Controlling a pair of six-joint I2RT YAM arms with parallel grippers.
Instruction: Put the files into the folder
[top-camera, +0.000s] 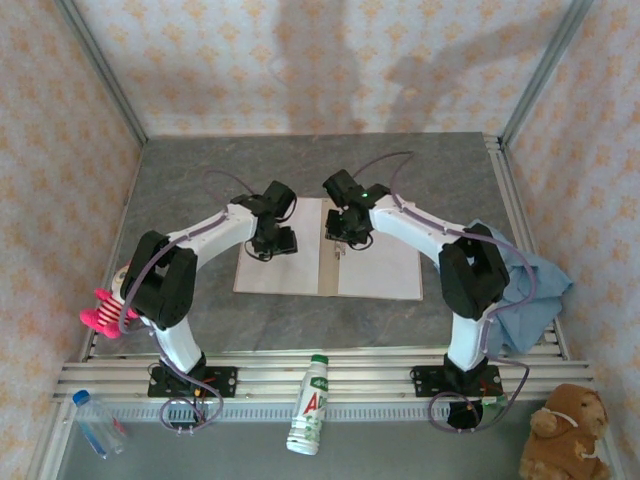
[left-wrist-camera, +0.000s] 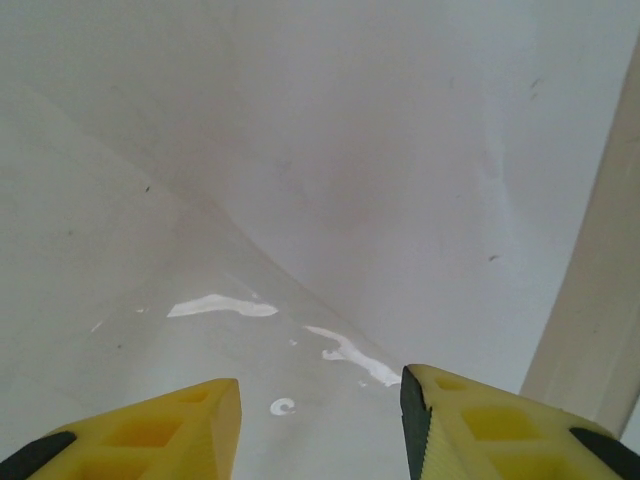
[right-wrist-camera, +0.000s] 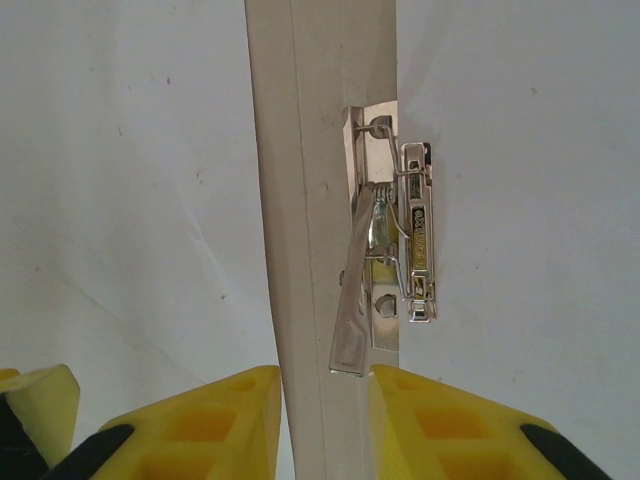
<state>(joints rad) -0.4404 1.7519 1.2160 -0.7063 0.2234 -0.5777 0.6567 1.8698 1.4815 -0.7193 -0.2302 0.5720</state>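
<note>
I see my right gripper's (right-wrist-camera: 326, 388) fingers narrowly parted, straddling the fastener (right-wrist-camera: 400, 240) lever's tip. My left gripper (left-wrist-camera: 320, 400) gapes over the files (left-wrist-camera: 350, 150), lying inside the folder (top-camera: 328, 285), spread open mid-tabletop (top-camera: 300, 165).

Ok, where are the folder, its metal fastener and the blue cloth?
folder (right-wrist-camera: 320, 90): right wrist view, beige spine strip.
metal fastener (right-wrist-camera: 415, 240): right wrist view, clamp bar.
blue cloth (top-camera: 540, 290): top view, middle of heap.

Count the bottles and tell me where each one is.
2. A clear bottle lies at the near left corner; a white green-capped bottle lies between the arm bases. More could hide behind the arms.
</note>
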